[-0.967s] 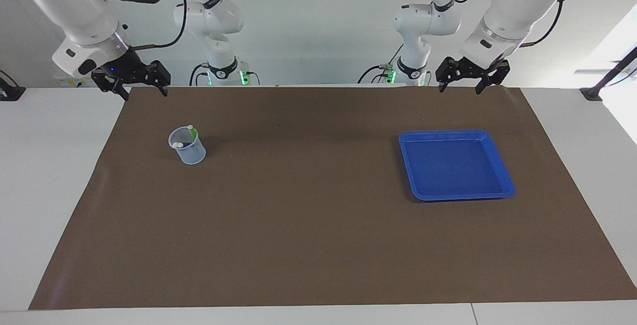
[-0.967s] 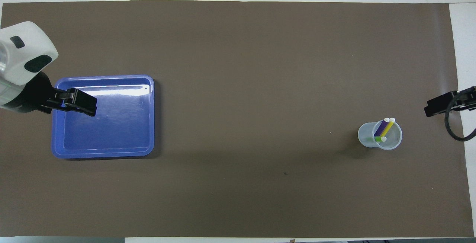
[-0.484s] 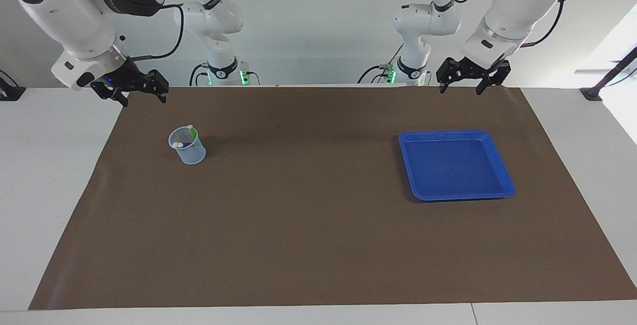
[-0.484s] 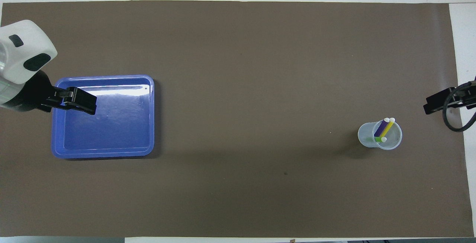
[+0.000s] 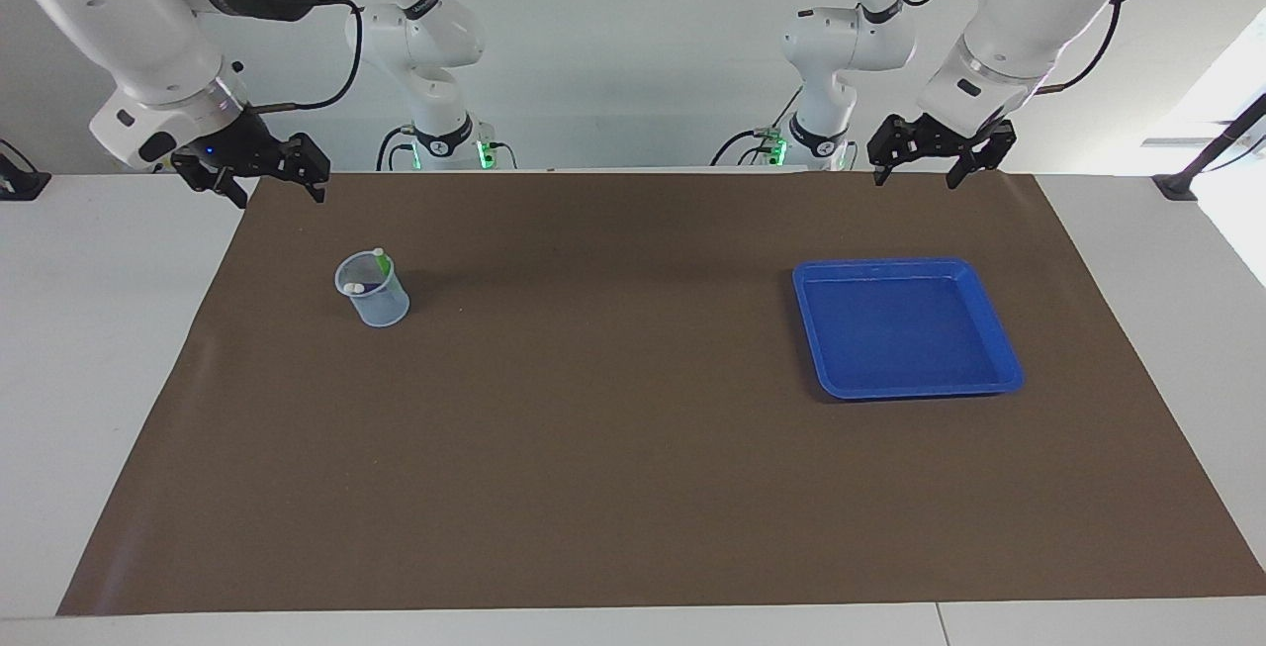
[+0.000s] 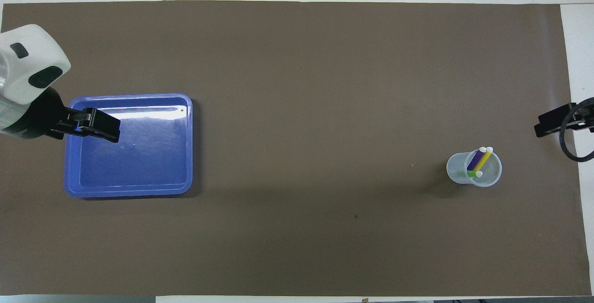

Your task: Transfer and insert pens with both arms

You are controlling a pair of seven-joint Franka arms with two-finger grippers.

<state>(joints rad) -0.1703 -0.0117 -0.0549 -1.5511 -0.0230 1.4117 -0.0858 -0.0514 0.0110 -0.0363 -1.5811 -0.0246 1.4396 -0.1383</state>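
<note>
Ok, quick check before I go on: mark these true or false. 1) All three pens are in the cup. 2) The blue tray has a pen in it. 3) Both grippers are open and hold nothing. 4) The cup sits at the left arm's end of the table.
1) True: the green pen, purple pen and yellow pen stand in the clear cup.
2) False: the blue tray holds nothing.
3) True: the left gripper and the right gripper are open and hold nothing, both raised at opposite ends of the mat.
4) False: the cup sits toward the right arm's end; the tray is toward the left arm's.
</note>
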